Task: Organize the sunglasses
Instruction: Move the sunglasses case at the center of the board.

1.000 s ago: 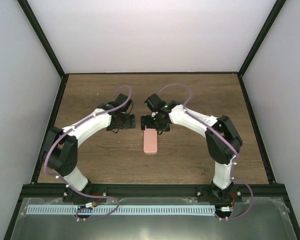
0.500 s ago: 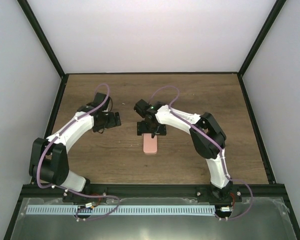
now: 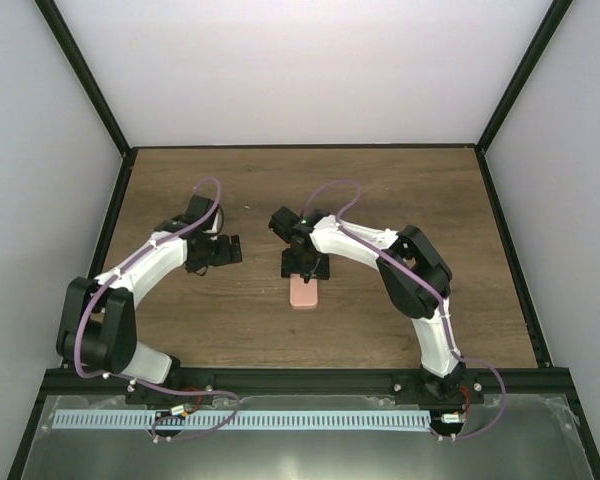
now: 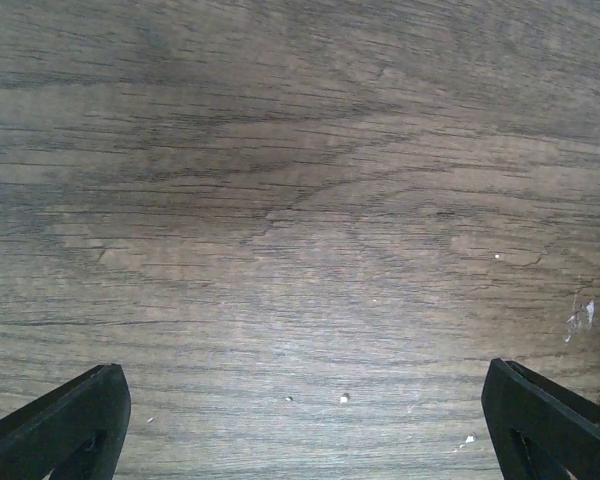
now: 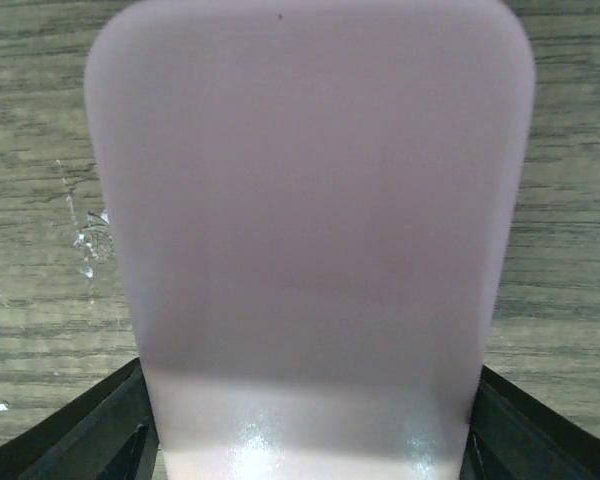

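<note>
Sunglasses show in no view, so their place and look cannot be told. One salmon-pink case (image 3: pixel 303 294) lies on the wooden table (image 3: pixel 400 190), just 6 o'clock of its centre. Of two grippers, the right gripper (image 3: pixel 306 270) clamps the case's 12 o'clock end, fingers (image 5: pixel 120 425) against both sides. The left gripper (image 3: pixel 228 250), at 10 o'clock of the case, gapes wide over the wood.

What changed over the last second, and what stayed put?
The left gripper drew back leftward from the centre and is open over bare wood. The right gripper came toward the near edge over the salmon-pink oblong case, its fingers now flanking it. The case itself stayed put on the brown wooden table.
</note>
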{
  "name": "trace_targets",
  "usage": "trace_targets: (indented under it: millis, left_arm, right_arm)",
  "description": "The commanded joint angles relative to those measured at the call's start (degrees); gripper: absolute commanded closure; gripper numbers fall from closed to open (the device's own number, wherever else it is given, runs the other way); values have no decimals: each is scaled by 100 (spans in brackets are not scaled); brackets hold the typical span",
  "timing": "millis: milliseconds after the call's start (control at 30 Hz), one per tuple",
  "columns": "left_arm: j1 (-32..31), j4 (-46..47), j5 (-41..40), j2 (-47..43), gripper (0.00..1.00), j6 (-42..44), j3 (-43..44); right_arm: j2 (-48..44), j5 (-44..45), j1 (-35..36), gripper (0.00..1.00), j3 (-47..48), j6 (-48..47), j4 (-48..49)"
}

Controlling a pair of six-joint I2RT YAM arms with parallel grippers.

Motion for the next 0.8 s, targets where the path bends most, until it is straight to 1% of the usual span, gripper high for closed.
trace_targets:
  millis: [0,33,133,333,400,500,567,633,700,767]
  left_arm:
    - [45,213,95,-176,2,237,-120]
    - [47,241,93,-192,1,251,-150]
    - [47,372,126,-194,1,259,-279]
    - [52,561,86,-231,0,369,-444]
    - [48,613,40,-293,0,438,-455]
    - [48,666,-173,-381,0,488,-420]
    - [47,667,-426,-415,0,491,-360]
    - [48,716,-782,-554,2,357,-334]
    - [62,911,-883,-789,3,319,-358]
    - [63,1011,-909,-1019,3,261,-314]
  right_arm:
    - [-75,132,29,35,4,266,-143]
    - [-152,142,35,38,-25,304,-176]
    - [-417,234,99,42,-276,372,-194]
    - [-919,313,467,42,-1015,744,-269]
    - [-1105,341,633,38,-1267,917,-171]
    - [-1463,430,716,25,-1622,1142,49]
    - [-1781,656,720,17,-1745,1230,168]
    - [-2261,1129,732,11,-1795,1216,240]
    - [-2787,1835,724,1,-1828,968,387]
    - [-3283,2378,645,0,-1861,489,674]
